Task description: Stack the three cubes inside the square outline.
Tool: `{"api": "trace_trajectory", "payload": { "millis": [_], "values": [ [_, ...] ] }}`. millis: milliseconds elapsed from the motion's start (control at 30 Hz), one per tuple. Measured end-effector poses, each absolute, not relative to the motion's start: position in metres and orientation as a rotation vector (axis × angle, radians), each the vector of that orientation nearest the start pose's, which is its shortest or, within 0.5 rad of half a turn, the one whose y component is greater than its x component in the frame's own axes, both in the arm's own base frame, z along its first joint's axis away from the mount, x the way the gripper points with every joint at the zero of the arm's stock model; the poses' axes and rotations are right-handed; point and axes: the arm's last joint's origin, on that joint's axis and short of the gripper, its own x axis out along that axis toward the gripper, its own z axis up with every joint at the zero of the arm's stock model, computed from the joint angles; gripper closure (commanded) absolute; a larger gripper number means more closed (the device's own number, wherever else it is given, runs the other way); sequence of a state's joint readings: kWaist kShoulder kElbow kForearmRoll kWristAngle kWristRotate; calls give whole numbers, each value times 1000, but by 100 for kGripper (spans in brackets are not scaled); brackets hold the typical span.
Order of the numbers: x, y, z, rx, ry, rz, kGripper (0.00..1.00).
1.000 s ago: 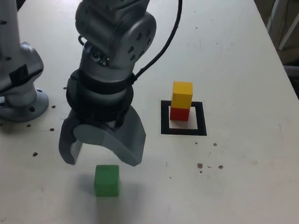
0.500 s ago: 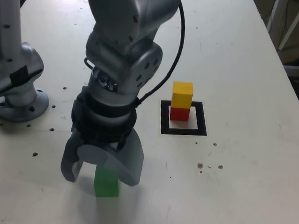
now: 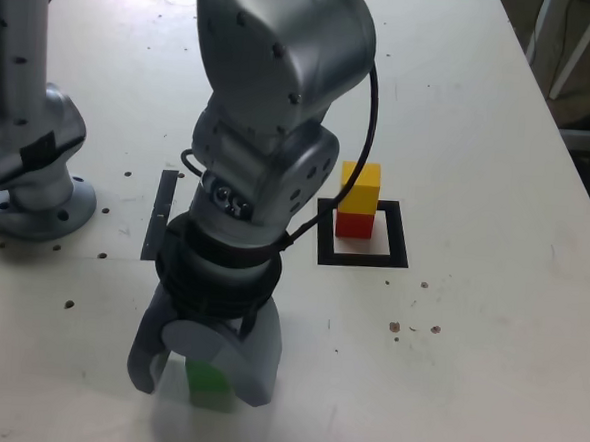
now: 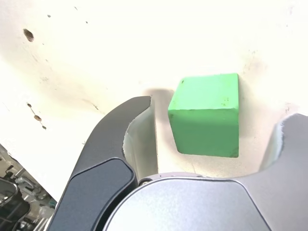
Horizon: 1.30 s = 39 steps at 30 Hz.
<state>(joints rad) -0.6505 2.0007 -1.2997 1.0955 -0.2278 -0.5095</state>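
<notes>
Your gripper [image 3: 204,368] has dropped from above the table to straddle the green cube [image 4: 206,114], jaws open with a gap on each side, gripping nothing yet. That cube sits well apart from the square outline [image 3: 361,256], where the yellow cube [image 3: 360,187] already tops the red cube [image 3: 353,225]; only this pick remains.
</notes>
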Motion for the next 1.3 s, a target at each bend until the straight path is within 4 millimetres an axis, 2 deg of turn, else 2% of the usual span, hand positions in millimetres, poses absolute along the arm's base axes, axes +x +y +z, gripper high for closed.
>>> {"api": "trace_trajectory", "payload": {
  "millis": [133, 333, 433, 933, 1133, 1300],
  "values": [
    [251, -205, 206, 33, 1885, -152, 36],
    [251, -206, 201, 23, 1869, -166, 67],
    [252, -206, 198, 26, 1842, -169, 76],
    [252, -204, 200, 40, 1822, -170, 78],
    [246, -196, 217, 96, 1810, -135, 78],
    [252, -185, 238, 136, 1780, -141, 78]
  ]
}}
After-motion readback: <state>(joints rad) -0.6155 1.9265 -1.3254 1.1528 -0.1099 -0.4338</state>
